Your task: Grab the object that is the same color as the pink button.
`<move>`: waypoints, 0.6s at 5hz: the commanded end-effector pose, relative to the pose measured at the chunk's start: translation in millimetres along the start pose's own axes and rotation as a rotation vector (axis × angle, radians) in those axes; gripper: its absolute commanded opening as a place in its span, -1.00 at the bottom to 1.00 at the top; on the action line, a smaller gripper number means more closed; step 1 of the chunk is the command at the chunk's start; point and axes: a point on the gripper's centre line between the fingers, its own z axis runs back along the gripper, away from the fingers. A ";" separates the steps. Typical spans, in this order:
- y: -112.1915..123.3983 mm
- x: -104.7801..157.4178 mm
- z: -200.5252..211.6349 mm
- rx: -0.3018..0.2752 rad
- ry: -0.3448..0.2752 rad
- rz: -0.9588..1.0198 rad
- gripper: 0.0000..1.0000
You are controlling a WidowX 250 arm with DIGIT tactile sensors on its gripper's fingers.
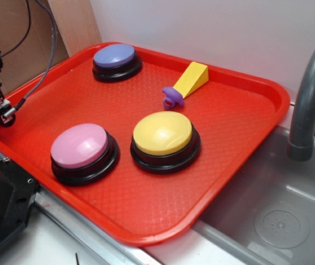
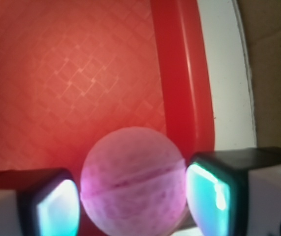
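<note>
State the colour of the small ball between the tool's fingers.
Pink; the small pink bumpy ball shows best in the wrist view.

Tray point(image 1: 245, 143): three buttons sitting on it, one at back point(image 1: 116, 61), two in front, left point(image 1: 83, 152) and right point(image 1: 164, 140); sink point(image 1: 278, 221) lying to its right.

The exterior camera looked down at an angle across the whole red tray point(image 1: 240, 110), sink at lower right. The wrist camera hung close over the tray's rim point(image 2: 182, 73), fingertips point(image 2: 56, 209) framing its bottom edge.
</note>
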 end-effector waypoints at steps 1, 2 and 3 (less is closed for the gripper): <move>8.3 -11.4 -0.4 -0.006 -0.017 0.001 -1.00; 7.2 -10.7 6.9 0.001 -0.015 0.008 -1.00; -6.0 3.6 54.3 0.028 -0.087 0.039 -1.00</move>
